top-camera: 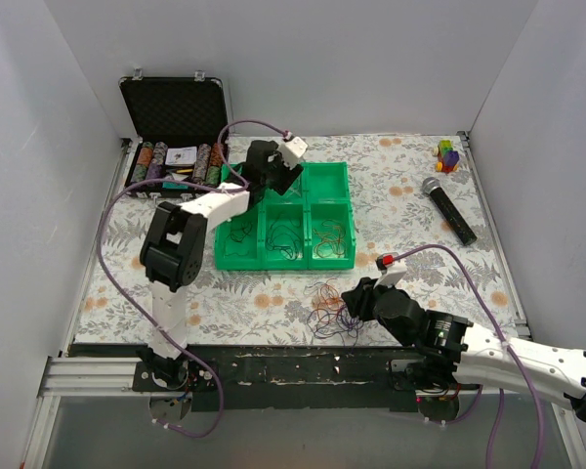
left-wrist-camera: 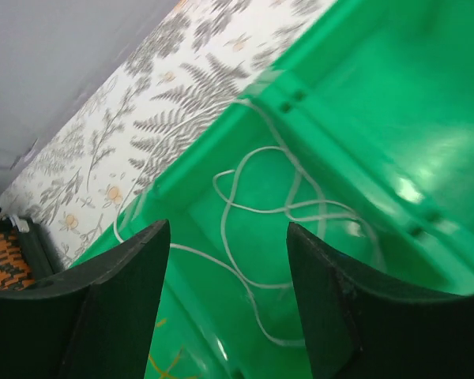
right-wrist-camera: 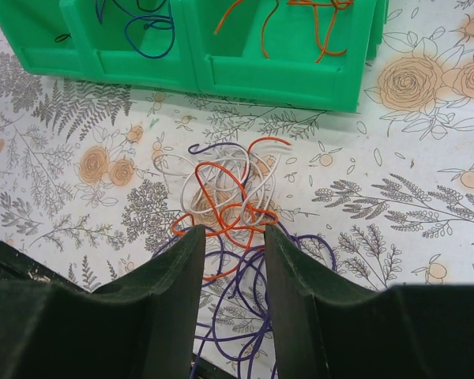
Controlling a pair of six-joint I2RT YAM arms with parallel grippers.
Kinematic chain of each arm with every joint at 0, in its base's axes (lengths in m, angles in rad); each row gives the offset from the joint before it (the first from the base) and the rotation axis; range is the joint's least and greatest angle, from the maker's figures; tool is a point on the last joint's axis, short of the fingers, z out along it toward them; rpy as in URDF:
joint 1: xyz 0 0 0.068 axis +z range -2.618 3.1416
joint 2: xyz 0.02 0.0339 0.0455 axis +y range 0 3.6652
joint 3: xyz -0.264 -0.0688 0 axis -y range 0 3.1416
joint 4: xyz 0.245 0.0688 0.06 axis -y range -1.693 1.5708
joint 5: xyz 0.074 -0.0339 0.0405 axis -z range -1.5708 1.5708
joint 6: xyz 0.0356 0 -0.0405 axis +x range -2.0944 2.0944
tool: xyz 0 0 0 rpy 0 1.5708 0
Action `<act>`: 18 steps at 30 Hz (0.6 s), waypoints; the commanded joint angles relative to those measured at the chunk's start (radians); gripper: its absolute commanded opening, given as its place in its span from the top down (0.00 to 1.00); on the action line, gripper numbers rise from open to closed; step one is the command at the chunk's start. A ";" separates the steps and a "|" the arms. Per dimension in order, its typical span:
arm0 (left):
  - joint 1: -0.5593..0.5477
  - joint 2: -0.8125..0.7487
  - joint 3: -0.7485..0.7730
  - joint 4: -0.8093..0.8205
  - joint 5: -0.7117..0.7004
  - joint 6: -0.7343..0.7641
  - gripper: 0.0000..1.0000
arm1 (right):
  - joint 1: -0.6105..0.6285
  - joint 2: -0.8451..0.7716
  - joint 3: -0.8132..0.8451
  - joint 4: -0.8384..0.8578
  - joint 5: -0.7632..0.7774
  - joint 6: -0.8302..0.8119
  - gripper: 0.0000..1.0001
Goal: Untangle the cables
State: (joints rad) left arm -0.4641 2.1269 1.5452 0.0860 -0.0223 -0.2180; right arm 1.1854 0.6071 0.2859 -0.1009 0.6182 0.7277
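Observation:
A tangle of orange, white and purple cables (right-wrist-camera: 233,213) lies on the flowered cloth just in front of the green bin tray; it also shows in the top view (top-camera: 329,305). My right gripper (right-wrist-camera: 231,230) is open, its jaws astride the near side of the tangle, with purple and orange loops between them; it shows in the top view (top-camera: 356,301). My left gripper (left-wrist-camera: 229,233) is open over a back compartment of the tray (left-wrist-camera: 340,87), above a loose white cable (left-wrist-camera: 261,213). Front compartments hold blue (right-wrist-camera: 146,28) and orange cables (right-wrist-camera: 300,20).
The green tray (top-camera: 236,260) sits mid-table. An open black case of poker chips (top-camera: 176,154) stands at the back left. A microphone (top-camera: 448,209) and a small coloured toy (top-camera: 448,155) lie at the back right. White walls enclose the table.

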 commanded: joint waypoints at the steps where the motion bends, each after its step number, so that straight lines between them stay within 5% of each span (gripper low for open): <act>1: 0.001 -0.304 -0.103 -0.066 0.290 -0.020 0.38 | -0.007 0.011 -0.016 0.041 0.000 0.018 0.56; 8: -0.040 -0.723 -0.446 -0.230 0.686 0.172 0.34 | -0.015 0.045 -0.010 0.092 -0.024 0.009 0.56; 18: -0.234 -0.857 -0.747 -0.241 0.674 0.198 0.40 | -0.018 0.014 0.009 0.053 -0.017 0.006 0.56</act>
State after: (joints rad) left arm -0.6769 1.2518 0.8394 -0.1490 0.6369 -0.0330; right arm 1.1709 0.6361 0.2680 -0.0608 0.5877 0.7311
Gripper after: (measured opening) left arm 0.616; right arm 0.440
